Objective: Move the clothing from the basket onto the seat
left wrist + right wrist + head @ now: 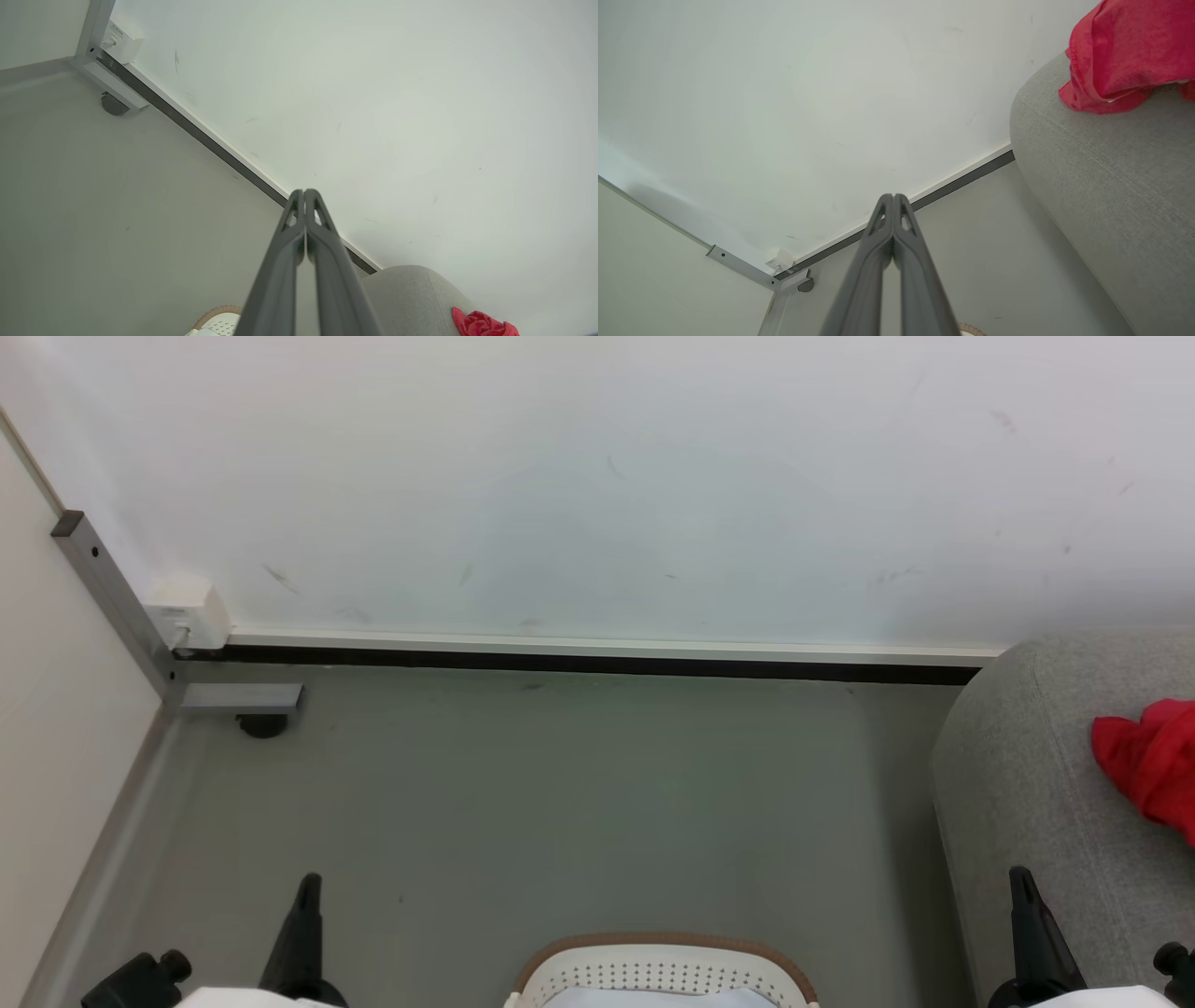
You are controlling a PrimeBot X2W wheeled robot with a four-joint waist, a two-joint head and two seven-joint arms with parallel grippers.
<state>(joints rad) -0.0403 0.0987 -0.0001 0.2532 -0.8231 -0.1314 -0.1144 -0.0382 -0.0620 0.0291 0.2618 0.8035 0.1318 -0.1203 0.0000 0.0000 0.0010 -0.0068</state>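
- Left hand (309, 887) sits low at the left, fingers (282, 266) pressed together, pointing up, gripping nothing.
- Right hand (1021, 877) mirrors it at the right, fingers (871, 270) likewise together, empty.

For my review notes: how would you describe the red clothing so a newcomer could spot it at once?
Start at the large light grey sofa at the right of the head view. On its upholstery, at the view's right edge, lies the clothing, a crumpled heap of soft fabric. Its bright red sets it apart from the grey sofa, grey floor and cream basket.
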